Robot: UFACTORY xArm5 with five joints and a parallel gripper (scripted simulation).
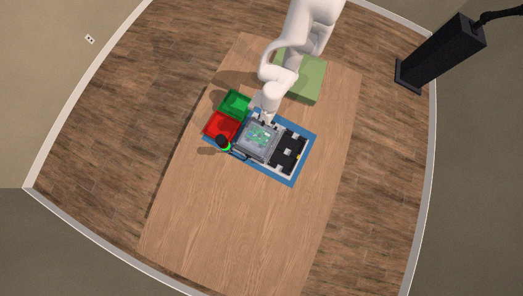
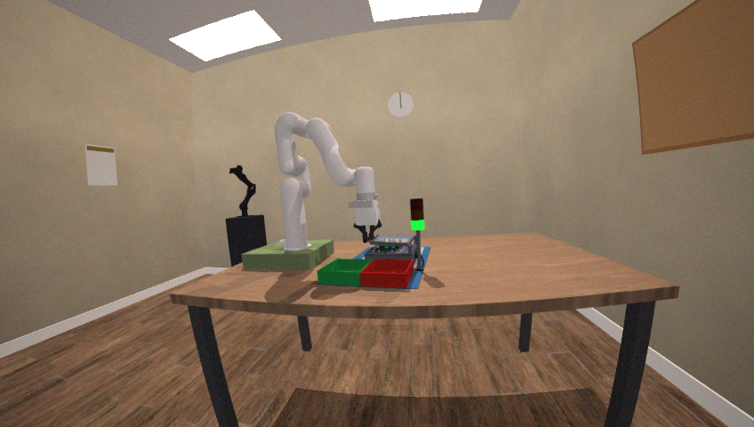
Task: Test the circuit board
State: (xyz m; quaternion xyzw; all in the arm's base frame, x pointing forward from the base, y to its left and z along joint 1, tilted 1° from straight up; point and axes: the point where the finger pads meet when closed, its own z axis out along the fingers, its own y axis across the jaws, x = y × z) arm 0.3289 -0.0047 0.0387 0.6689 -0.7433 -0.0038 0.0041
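White arm bent over a grey tester on the wooden table
Tower light glows green; its gripper presses down at the lid's edge

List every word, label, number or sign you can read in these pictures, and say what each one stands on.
No text can be read.
Wall sheet: white with a brown band on top, no lettering visible.
Wall clock: plain face, no numerals visible.
Circuit board: any markings are too small to read.
Corkboard: bare.
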